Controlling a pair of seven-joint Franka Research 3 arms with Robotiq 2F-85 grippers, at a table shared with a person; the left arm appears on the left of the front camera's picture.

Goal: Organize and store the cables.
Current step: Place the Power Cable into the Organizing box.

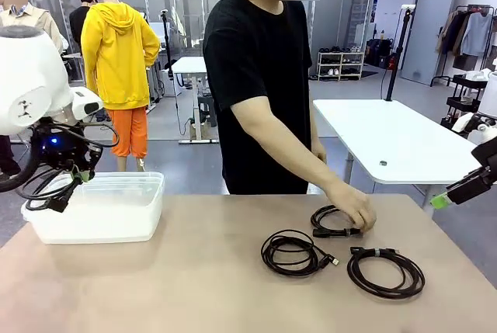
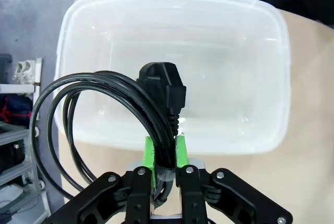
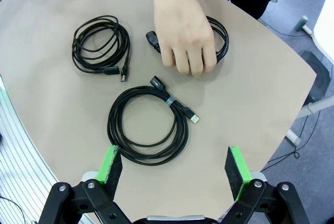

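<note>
My left gripper [image 2: 166, 151] is shut on a coiled black cable [image 2: 88, 104] with a thick plug end [image 2: 167, 85], holding it above the clear plastic bin [image 2: 261, 67]; in the front view this gripper [image 1: 78, 174] hangs over the bin's left end [image 1: 116, 209]. Three more coiled cables lie on the table: one in the middle [image 1: 293, 252], one on the right [image 1: 386, 269], and one [image 1: 330, 220] under the person's hand [image 1: 353, 205]. My right gripper [image 3: 174, 164] is open, hovering above the tied coil [image 3: 148, 125], and its green tip [image 1: 441, 201] shows at the right edge.
The person stands at the far side, a hand [image 3: 185, 31] resting on the far coil [image 3: 219, 38]. The tan table [image 1: 194, 286] has free room in front and between the bin and the coils. A white table [image 1: 388, 135] stands behind on the right.
</note>
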